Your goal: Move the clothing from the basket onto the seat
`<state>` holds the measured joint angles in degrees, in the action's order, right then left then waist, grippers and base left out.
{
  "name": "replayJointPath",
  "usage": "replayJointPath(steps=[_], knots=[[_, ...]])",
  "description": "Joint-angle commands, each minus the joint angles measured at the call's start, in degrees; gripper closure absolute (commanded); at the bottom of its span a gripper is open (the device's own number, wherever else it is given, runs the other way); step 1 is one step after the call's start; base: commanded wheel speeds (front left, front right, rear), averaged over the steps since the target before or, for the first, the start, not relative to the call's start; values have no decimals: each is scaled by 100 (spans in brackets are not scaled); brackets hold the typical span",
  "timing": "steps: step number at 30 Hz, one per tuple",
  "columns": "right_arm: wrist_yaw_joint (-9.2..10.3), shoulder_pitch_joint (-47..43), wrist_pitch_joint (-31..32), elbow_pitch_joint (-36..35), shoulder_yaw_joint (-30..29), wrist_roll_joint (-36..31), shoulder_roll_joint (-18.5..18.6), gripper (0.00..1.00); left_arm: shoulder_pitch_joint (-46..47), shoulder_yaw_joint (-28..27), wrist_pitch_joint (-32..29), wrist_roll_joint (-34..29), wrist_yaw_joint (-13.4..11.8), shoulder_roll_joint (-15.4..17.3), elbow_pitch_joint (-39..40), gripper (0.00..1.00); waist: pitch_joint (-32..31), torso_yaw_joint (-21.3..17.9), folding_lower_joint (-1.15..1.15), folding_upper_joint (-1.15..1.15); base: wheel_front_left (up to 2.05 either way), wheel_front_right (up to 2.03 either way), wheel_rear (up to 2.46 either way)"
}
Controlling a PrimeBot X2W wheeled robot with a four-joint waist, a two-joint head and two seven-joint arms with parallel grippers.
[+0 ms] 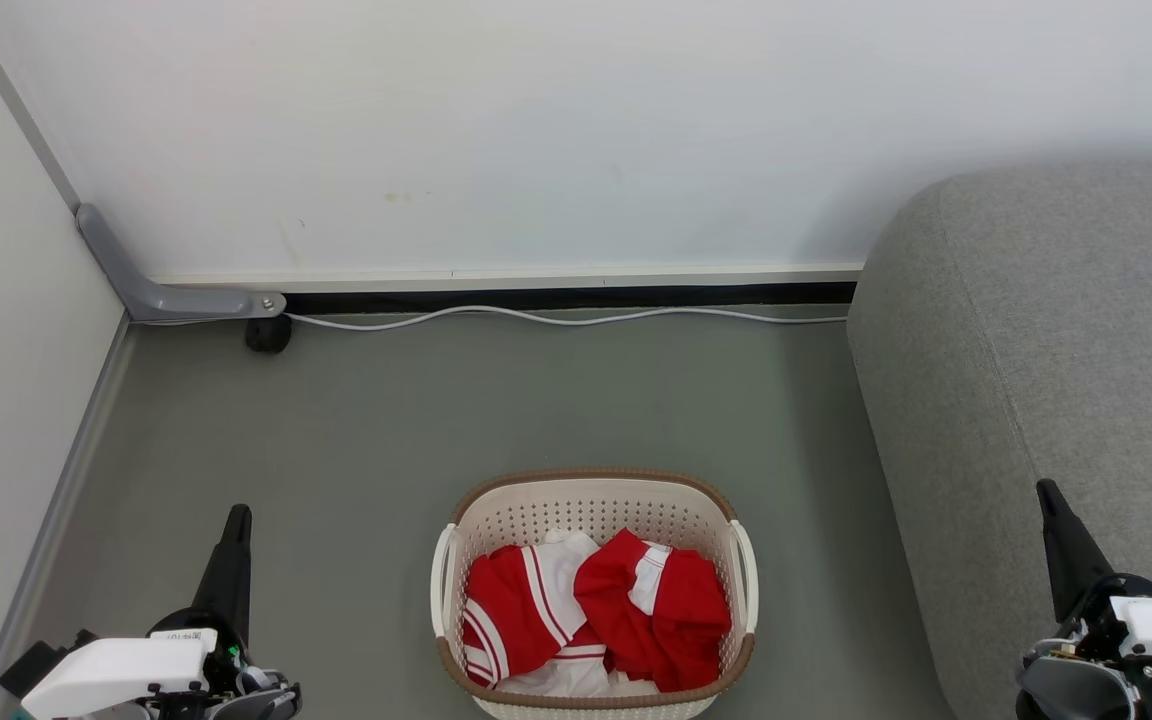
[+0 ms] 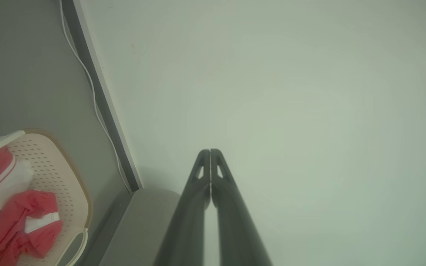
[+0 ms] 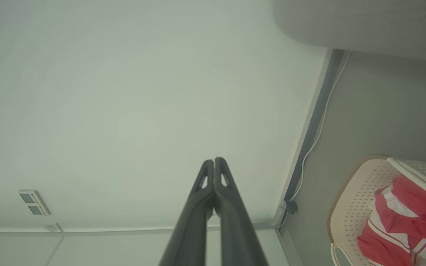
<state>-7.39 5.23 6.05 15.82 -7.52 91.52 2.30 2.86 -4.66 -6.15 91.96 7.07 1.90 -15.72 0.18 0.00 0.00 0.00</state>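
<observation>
Clothing [image 1: 591,620] sits bunched in the basket [image 1: 591,476]; my left gripper [image 1: 237,516] and right gripper [image 1: 1045,492] are pressed together, empty; I fear one snagged grab tips it.

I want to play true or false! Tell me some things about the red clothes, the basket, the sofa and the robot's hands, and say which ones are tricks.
1. The red and white fabric garments lie inside the cream plastic laundry basket. True.
2. The basket stands on the grey fabric sofa seat. False: it stands on the grey floor, beside the seat.
3. The left gripper has its fingers pressed together and holds nothing. True.
4. The right gripper is pinching a red garment. False: it is shut and empty, away from the basket.
5. A thin white cable runs along the floor at the foot of the wall. True.
</observation>
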Motion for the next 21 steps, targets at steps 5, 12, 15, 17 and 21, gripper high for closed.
replayJointPath(steps=[5, 12, 15, 17, 21], knots=[[-10, 95, 42, -179, 102, 66, 57, 100, 332, -183, -32, 22, 42, 98, 169, 100, 0, 0, 0, 0, 0, 0, 0], [-10, 95, 42, -179, 102, 66, 57, 100, 332, -183, -32, 22, 42, 98, 169, 100, 0, 0, 0, 0, 0, 0, 0], [-1, -25, -2, 90, 16, -5, -25, 0, -39, 5, 6, -1, -5, -30, -92, 0, 1, 0, 0, 0, 0, 0, 0], [0, -136, -3, 238, 37, -7, -85, 0, -167, 12, 6, -1, -8, -98, -246, 0, 3, 0, 0, 0, 0, 0, 0], [0, -53, -30, 232, 77, -38, -76, 0, -81, 3, 35, -16, -6, -85, -271, 0, 13, 0, 5, 0, 0, 0, 0]])
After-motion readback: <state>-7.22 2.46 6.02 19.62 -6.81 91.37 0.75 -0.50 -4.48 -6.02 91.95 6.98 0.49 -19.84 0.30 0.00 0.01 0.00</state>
